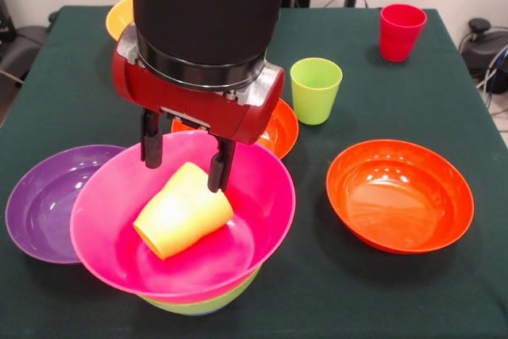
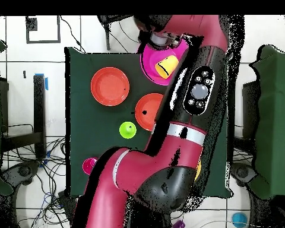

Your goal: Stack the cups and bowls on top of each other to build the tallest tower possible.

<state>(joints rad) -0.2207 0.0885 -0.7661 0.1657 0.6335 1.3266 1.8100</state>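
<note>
Hand [image 1: 187,163] spread, above the toppled yellow cup [image 1: 182,210] in the magenta bowl [image 1: 103,236] — cup needs righting before stacking proceeds.

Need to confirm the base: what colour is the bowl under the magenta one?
Lime green bowl, best seen in the front view.

yellow cup [image 1: 182,211], magenta bowl [image 1: 111,236], purple bowl [image 1: 36,204], red cup [image 1: 401,31]

Glossy red arm [image 2: 186,77] with black cylindrical wrist, silver ring, two black fingers [image 1: 150,144].
</note>
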